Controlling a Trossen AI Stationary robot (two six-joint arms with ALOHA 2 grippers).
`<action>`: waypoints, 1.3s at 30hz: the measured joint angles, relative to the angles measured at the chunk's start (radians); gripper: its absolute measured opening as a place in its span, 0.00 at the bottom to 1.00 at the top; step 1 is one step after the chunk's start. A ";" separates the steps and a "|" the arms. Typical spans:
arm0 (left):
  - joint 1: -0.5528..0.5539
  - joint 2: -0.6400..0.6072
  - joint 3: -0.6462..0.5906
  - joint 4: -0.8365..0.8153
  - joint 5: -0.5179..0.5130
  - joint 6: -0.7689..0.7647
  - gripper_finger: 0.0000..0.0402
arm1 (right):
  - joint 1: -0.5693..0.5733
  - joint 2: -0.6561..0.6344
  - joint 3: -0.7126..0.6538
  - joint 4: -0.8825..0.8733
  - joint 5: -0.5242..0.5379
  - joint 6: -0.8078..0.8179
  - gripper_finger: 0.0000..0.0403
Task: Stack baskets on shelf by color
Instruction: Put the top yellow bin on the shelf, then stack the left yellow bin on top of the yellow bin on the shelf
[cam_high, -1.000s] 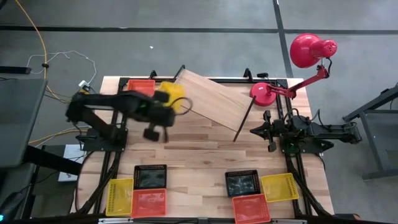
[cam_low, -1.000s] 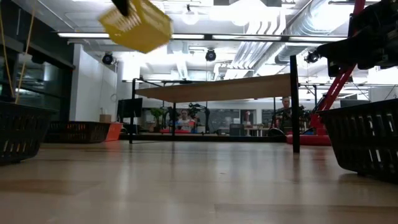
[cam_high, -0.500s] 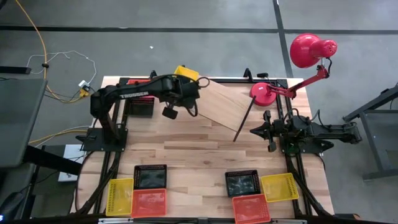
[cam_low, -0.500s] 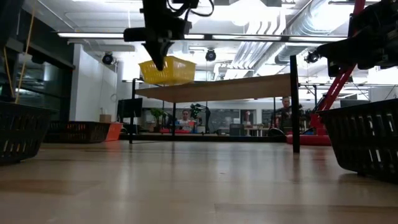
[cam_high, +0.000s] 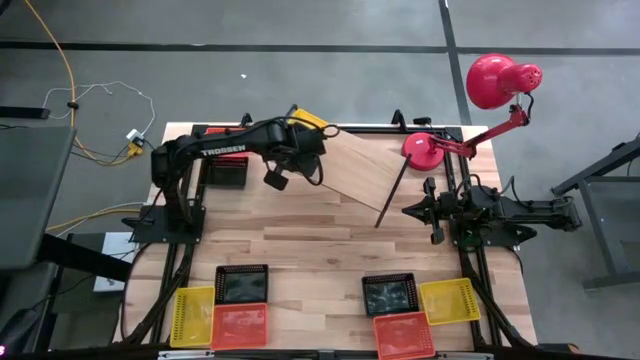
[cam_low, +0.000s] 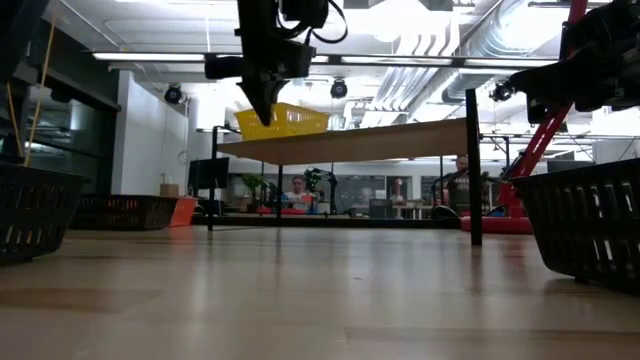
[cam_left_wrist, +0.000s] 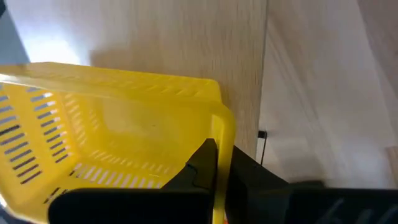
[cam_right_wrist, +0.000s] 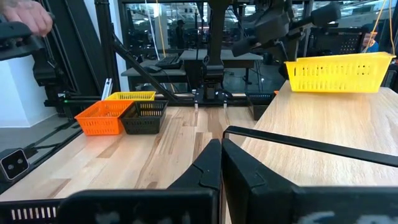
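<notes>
The left gripper (cam_left_wrist: 214, 163), pinching 1 wall of the yellow perforated plastic basket (cam_high: 308, 119), has moved down since 0.5 s ago and is now holding it at the far-left end of the light wooden shelf (cam_high: 352, 165), long axis across the board. The right gripper (cam_right_wrist: 221, 157), jaws pressed together, is waiting near the shelf's other end.

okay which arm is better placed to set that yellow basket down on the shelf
The left. Its gripper is shut on the yellow basket over the shelf. The right gripper is parked beside the shelf, holding nothing.
</notes>
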 joint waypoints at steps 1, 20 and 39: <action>0.000 -0.001 0.000 -0.001 0.000 0.000 0.00 | 0.000 0.000 0.000 0.000 0.000 0.000 0.00; -0.005 -0.005 0.000 0.001 -0.038 -0.094 0.34 | 0.000 0.000 0.000 0.000 0.000 0.000 0.00; -0.149 -0.026 0.448 -0.285 0.081 -0.583 0.55 | 0.000 0.000 0.000 0.000 0.000 0.000 0.00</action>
